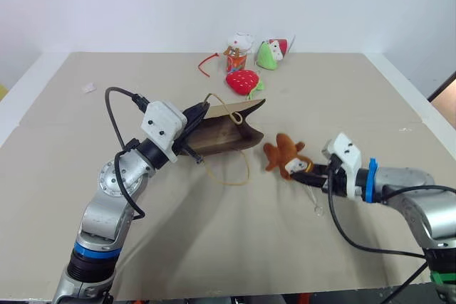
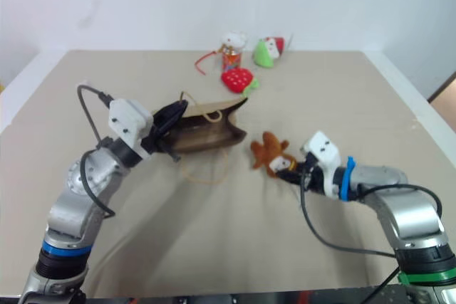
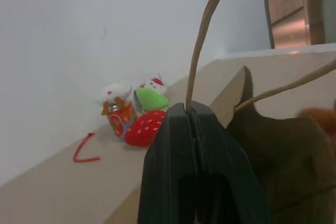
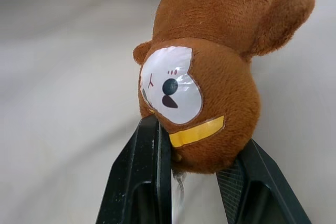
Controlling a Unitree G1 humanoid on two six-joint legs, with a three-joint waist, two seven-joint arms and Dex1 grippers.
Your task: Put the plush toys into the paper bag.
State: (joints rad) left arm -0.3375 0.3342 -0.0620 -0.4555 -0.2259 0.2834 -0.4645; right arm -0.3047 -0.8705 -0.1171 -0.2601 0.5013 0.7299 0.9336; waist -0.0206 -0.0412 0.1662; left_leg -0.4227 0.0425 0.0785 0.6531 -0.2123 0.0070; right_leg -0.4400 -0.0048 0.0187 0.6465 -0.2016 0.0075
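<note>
Two hands in play. Right hand (image 1: 308, 169) at about 4 o'clock on the tabletop (image 1: 214, 247), fingers (image 4: 149, 182) narrowed onto the head of the brown monkey plush (image 1: 283, 153), which is held just off the tabletop; grip looks on, contact both sides in the right wrist view. Left hand (image 1: 194, 115) at 9 o'clock, fully closed, pinching a cord handle (image 3: 202, 51) of the paper bag (image 1: 226, 133), holding its mouth up. Key relation: bag mouth opens toward 3 o'clock, monkey just beside it, so right hand is the nearer one; move is a short carry toward 10 o'clock into the opening. Farther, at 12 o'clock, more plush: red strawberry (image 1: 242, 80), green one (image 1: 268, 55), white-topped one (image 1: 239, 46), well apart from the bag.
</note>
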